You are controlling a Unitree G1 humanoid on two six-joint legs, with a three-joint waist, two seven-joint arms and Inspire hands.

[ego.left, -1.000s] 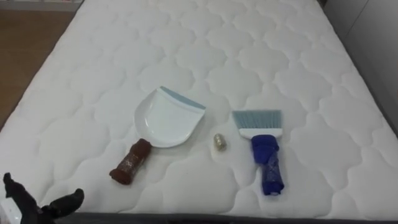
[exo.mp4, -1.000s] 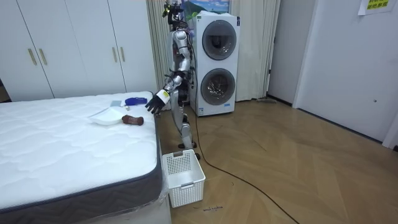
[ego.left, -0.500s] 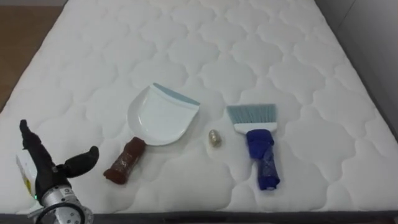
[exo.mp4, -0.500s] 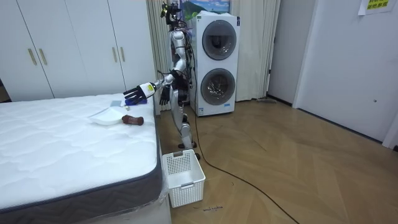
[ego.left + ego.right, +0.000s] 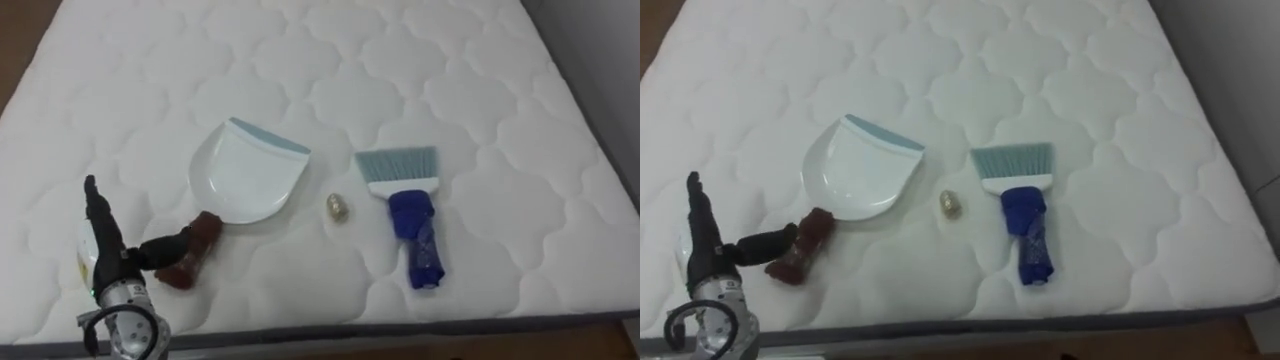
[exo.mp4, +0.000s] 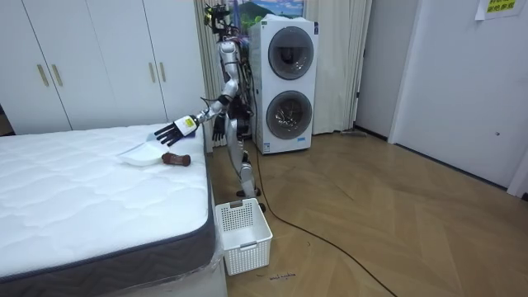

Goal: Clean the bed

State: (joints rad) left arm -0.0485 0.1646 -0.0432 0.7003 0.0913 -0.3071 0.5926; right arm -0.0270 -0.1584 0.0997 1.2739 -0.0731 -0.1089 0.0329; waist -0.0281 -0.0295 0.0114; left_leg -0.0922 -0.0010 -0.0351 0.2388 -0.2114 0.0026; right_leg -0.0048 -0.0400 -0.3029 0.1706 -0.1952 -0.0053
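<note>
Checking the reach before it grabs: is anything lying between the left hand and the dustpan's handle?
Nothing visible does. The open left hand is right beside the brown handle, thumb pointing toward it. The small scrap and the brush lie farther right.

text: none legible | yellow wall sign (image 6: pixel 501 7): print too small to read

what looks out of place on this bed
A small crumpled golden scrap lies on the white mattress, between the dustpan and the blue hand brush, touching neither. It is the only litter; the left hand hovers open by the dustpan's brown handle.
</note>
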